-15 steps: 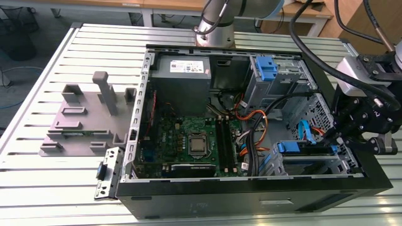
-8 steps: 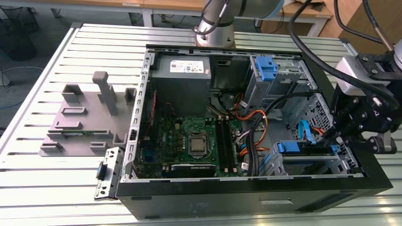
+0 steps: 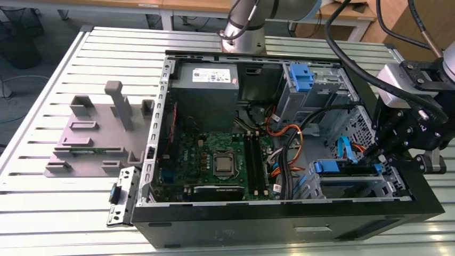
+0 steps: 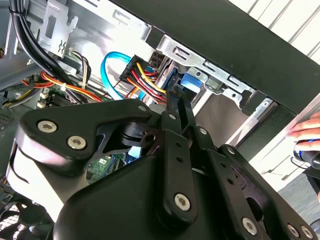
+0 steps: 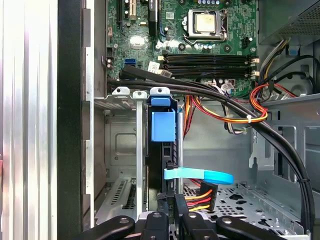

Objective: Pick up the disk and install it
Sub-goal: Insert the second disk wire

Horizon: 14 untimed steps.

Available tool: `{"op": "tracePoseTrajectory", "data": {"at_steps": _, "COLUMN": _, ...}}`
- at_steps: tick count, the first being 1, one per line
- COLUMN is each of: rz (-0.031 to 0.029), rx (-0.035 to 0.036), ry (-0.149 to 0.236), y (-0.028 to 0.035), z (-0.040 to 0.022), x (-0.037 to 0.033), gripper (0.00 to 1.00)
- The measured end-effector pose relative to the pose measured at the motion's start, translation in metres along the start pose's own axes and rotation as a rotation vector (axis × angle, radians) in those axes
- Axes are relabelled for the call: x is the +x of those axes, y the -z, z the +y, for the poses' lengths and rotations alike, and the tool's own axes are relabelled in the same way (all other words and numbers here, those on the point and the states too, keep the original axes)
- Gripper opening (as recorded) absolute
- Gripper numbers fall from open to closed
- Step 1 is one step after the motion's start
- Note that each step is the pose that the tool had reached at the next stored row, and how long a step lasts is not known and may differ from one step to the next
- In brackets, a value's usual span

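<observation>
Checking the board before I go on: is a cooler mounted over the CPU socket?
No. In the first wrist view the CPU sits bare in its socket on the motherboard, its metal top exposed with no heatsink or fan over it.

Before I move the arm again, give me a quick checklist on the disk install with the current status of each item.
1. Disk standing in the drive cage slot: ok.
2. Disk fully seated: cannot tell.
3. Pincer right at the disk's end: ok.
4. Pincer open or shut: cannot tell.
5. Blue SATA cable and power plug close beside the pincer: not ok.
6. Person's hand near the case edge: not ok.
</observation>
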<state>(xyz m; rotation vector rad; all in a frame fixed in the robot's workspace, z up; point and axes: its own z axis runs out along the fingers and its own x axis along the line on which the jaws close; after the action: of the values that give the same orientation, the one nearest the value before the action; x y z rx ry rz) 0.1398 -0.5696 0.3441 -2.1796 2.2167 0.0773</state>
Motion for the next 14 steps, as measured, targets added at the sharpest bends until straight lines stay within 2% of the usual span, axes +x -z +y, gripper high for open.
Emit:
{"op": "tracePoseTrajectory", "data": {"at_steps": 11, "rz": 0.0004, "rx": 0.0000, "ry": 0.000, "y": 0.0000, "z": 0.0000, "x": 0.0000, "gripper": 0.20}}
{"op": "tracePoseTrajectory", "data": {"at_steps": 12, "rz": 0.0004, "rx": 0.0000, "ry": 0.000, "y": 0.0000, "z": 0.0000, "x": 0.0000, "gripper": 0.26}}
{"op": "tracePoseTrajectory", "data": {"at_steps": 14, "rz": 0.0008, "rx": 0.0000, "ry": 0.000, "y": 0.0001, "z": 0.0000, "x": -0.0005, "gripper": 0.26}}
